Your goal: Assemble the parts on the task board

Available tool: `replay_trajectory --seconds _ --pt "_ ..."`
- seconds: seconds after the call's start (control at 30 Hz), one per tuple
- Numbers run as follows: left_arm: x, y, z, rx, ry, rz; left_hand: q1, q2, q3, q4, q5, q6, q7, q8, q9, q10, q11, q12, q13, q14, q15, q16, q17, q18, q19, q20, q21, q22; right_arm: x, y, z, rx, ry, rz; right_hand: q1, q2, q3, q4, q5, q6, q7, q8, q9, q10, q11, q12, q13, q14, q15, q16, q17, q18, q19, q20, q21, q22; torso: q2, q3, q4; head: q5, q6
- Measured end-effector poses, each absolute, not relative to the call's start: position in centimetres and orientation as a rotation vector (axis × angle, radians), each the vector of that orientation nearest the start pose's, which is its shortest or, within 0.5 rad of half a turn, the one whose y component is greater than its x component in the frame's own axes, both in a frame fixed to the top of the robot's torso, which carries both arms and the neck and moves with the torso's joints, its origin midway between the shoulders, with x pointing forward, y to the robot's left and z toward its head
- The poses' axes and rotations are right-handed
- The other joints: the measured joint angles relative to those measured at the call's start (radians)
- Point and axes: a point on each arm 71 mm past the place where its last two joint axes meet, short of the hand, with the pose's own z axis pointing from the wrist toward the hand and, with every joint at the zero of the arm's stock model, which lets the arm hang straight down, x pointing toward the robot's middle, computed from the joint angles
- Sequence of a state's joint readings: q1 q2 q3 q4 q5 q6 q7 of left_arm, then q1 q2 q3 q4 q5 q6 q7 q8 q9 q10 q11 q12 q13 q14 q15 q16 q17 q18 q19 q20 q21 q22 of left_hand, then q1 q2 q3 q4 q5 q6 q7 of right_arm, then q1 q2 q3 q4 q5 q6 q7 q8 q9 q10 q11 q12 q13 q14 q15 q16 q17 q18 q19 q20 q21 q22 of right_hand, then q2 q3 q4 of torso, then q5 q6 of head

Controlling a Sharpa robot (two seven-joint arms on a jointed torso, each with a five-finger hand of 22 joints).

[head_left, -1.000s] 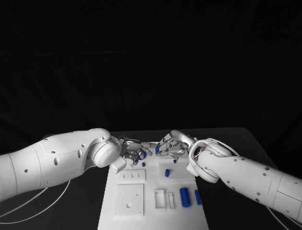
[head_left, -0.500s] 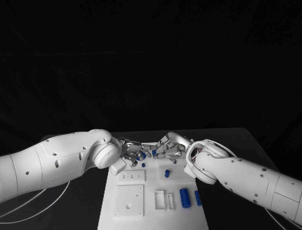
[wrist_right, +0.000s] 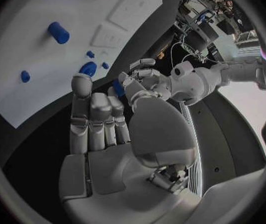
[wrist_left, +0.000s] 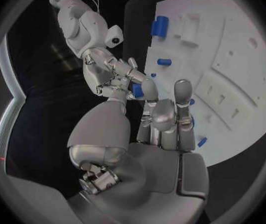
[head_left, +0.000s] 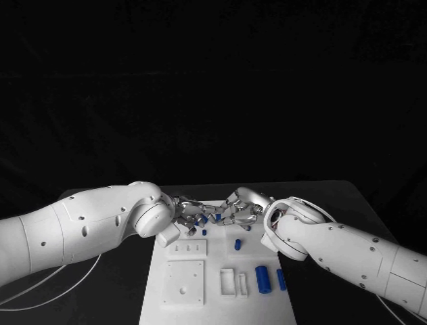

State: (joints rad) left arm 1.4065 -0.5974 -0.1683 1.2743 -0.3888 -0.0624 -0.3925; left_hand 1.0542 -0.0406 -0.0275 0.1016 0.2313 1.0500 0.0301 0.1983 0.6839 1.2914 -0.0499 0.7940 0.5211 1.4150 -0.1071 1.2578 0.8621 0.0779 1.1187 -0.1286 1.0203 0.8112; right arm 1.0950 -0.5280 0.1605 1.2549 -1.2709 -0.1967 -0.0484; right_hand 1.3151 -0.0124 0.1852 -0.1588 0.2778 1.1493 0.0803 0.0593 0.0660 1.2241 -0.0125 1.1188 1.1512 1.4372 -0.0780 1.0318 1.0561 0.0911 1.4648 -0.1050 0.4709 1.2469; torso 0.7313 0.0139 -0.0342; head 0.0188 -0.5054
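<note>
Head view: the flat white rectangular task board (head_left: 189,288) lies in the middle of the black table (head_left: 345,203), its long side running away from the robot. Its surface carries raised white blocks and shallow recessed panels with small holes. Small blue cylindrical parts sit on it: a large one (head_left: 262,279) lying beside a thinner one (head_left: 281,279) near the board's right edge, a short one (head_left: 237,244) further up, and a tiny peg (head_left: 204,232) near the hands.

The silver left hand (head_left: 187,213) and the silver right hand (head_left: 239,208) meet fingertip to fingertip over the far end of the board. A small blue piece (wrist_left: 137,90) shows between the right hand's fingertips in the left wrist view, apparently pinched there. Blue also shows at the left hand's fingertips (wrist_left: 182,92), but whether the left hand grips anything cannot be told; its fingers extend close together, partly curled.
</note>
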Motion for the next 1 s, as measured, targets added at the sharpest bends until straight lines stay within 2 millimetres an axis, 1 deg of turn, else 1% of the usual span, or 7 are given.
replay_trajectory --seconds 0.2,0.27,0.3,0.37,0.47,0.57,1.0 --pt "53.68 15.63 -17.55 -0.773 2.219 -0.862 0.003 0.041 -0.024 -0.024 0.000 0.000 0.000 0.000 -0.001 0.000 0.000 0.000 -0.002 0.000 0.000 0.000 -0.001 0.000 0.004 0.004 -0.011 0.017 52.78 -11.28 -19.18 0.059 1.740 0.916 0.000 0.000 0.000 0.000 -0.004 0.000 0.000 0.000 0.000 0.000 0.000 0.000 0.000 0.000 0.000 0.000 0.000 0.000 0.000 0.000 0.000 0.000 0.000 0.0000 0.0012 0.002 -0.001" --pt "53.68 15.63 -17.54 -0.771 2.219 -0.861 0.002 0.067 -0.027 -0.027 -0.061 0.000 0.000 0.000 -0.001 0.000 0.000 0.000 -0.003 0.000 0.000 0.000 -0.001 0.000 0.003 0.003 -0.012 0.021 52.77 -11.24 -19.21 0.057 1.743 0.915 0.000 0.000 0.000 0.000 -0.004 0.000 0.000 0.000 0.000 0.000 0.000 0.000 0.000 0.000 0.000 0.000 0.000 0.000 0.000 0.000 0.000 0.000 0.000 0.0001 0.0012 0.003 -0.002" --pt "53.68 15.62 -17.54 -0.770 2.218 -0.861 0.000 0.074 -0.032 -0.032 -0.077 0.000 0.000 0.000 -0.001 0.000 0.000 0.000 -0.003 0.000 0.000 0.000 -0.002 0.000 0.004 0.004 -0.016 0.024 52.76 -11.24 -19.22 0.056 1.745 0.915 0.000 0.000 0.000 0.000 -0.004 0.000 0.000 -0.001 0.000 0.000 0.000 0.000 0.000 0.000 0.000 0.000 0.000 0.000 0.000 0.000 0.000 0.000 0.000 0.0001 0.0012 0.003 -0.002" --pt "53.67 15.60 -17.54 -0.768 2.218 -0.860 -0.004 0.080 -0.043 -0.043 -0.085 0.000 0.000 0.000 -0.001 0.000 0.000 0.000 -0.003 0.000 0.000 0.000 -0.002 0.000 0.004 0.004 -0.021 0.031 52.76 -11.23 -19.25 0.055 1.747 0.914 0.000 0.000 0.000 0.000 -0.004 0.000 0.000 -0.001 0.000 0.000 0.000 0.000 0.000 0.000 0.000 0.000 0.000 0.000 0.000 0.000 0.000 -0.001 0.000 0.0000 0.0016 0.003 -0.002" --pt "53.67 15.59 -17.53 -0.766 2.218 -0.860 0.001 0.086 -0.045 -0.045 -0.085 0.000 0.000 0.000 -0.001 0.000 0.000 0.000 -0.003 0.000 0.000 0.000 -0.002 0.000 0.004 0.004 -0.022 0.032 52.75 -11.26 -19.29 0.053 1.751 0.913 0.000 0.000 0.000 0.000 -0.004 0.000 0.000 -0.001 0.000 0.000 0.000 0.000 0.000 0.000 0.000 0.000 0.000 0.000 0.000 0.000 0.000 -0.001 0.001 -0.0003 0.0023 0.002 -0.002" --pt "53.67 15.58 -17.53 -0.764 2.218 -0.858 0.001 0.086 -0.046 -0.046 -0.085 0.000 0.000 0.000 -0.001 -0.003 -0.003 0.000 -0.004 -0.004 -0.004 0.000 -0.005 0.000 0.003 0.004 -0.027 0.032 52.75 -11.30 -19.32 0.051 1.754 0.912 0.000 0.000 0.000 0.000 -0.004 -0.002 -0.002 -0.001 0.000 0.000 0.000 0.000 0.000 0.000 0.000 0.000 0.000 0.000 0.000 0.000 0.000 -0.001 0.001 -0.0006 0.0024 0.002 -0.001" --pt "53.81 15.30 -17.57 -0.750 2.223 -0.843 0.001 0.086 -0.049 -0.049 -0.085 0.000 0.000 0.000 0.000 -0.003 -0.003 0.002 -0.004 -0.007 0.000 0.000 -0.004 0.000 0.003 0.003 -0.032 0.041 52.72 -11.25 -19.33 0.048 1.758 0.911 0.000 0.000 0.000 0.000 -0.004 -0.002 -0.002 -0.001 -0.001 0.000 0.000 0.000 0.000 0.000 0.000 0.000 0.000 0.000 0.000 0.000 0.000 -0.003 0.001 -0.0006 0.0024 0.003 0.001"
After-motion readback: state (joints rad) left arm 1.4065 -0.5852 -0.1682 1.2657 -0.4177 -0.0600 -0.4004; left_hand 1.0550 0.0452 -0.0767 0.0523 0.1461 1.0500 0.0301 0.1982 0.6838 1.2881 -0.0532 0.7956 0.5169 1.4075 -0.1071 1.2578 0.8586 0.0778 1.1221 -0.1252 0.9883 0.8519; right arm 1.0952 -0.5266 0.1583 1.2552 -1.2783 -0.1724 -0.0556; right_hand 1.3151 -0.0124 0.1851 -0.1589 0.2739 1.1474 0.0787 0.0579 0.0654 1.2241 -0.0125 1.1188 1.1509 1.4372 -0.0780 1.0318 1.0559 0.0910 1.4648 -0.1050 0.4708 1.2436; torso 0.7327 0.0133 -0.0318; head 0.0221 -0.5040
